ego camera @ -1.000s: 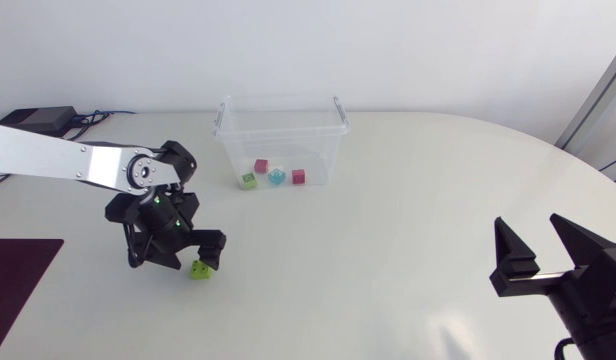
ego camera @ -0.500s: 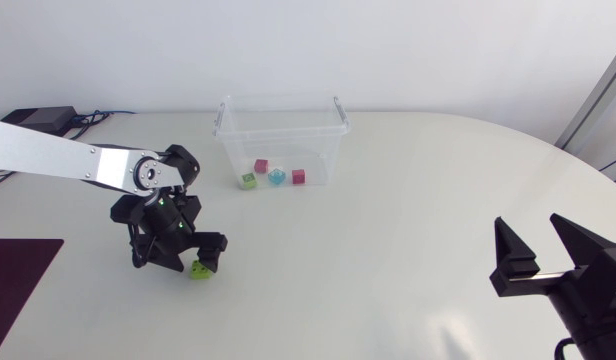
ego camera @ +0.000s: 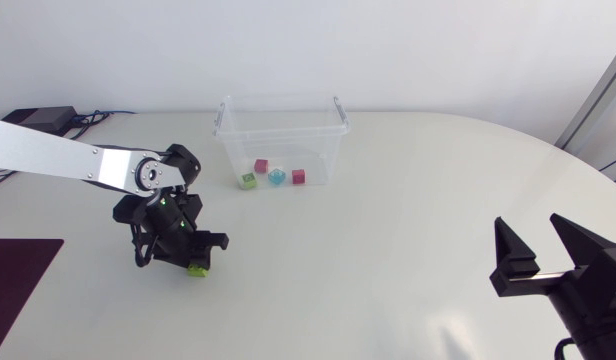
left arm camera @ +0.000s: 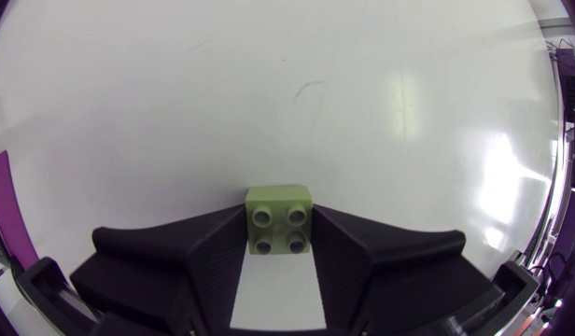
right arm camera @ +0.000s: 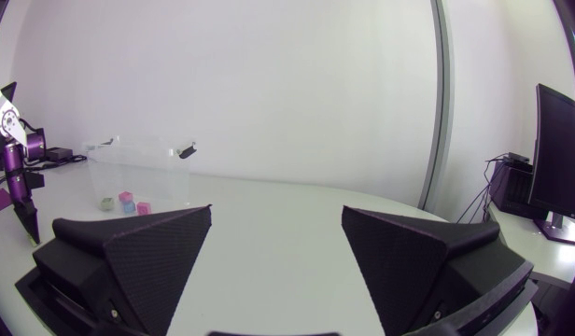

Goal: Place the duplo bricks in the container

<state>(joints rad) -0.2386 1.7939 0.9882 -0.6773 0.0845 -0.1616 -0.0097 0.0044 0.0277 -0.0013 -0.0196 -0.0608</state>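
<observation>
A light green duplo brick [left arm camera: 279,219] lies studs-up on the white table, and my left gripper [left arm camera: 279,245] is shut on it, a finger pressed to each side. From above, that left gripper [ego camera: 191,258] sits low on the table left of centre, the green brick [ego camera: 197,268] peeking out below it. The clear plastic container [ego camera: 281,140] stands at the back middle and holds a green brick [ego camera: 248,181], a pink one [ego camera: 261,166], a cyan one [ego camera: 276,177] and a red one [ego camera: 299,177]. My right gripper [ego camera: 541,247] rests open at the front right, far from everything.
A dark purple mat [ego camera: 16,276] lies at the table's front left edge. A black box with cables [ego camera: 38,120] sits at the back left corner. In the right wrist view the container [right arm camera: 138,173] shows far across the table.
My left gripper has closed on the light green brick; its fingers stood apart around the brick a second ago. The right arm has not moved.
</observation>
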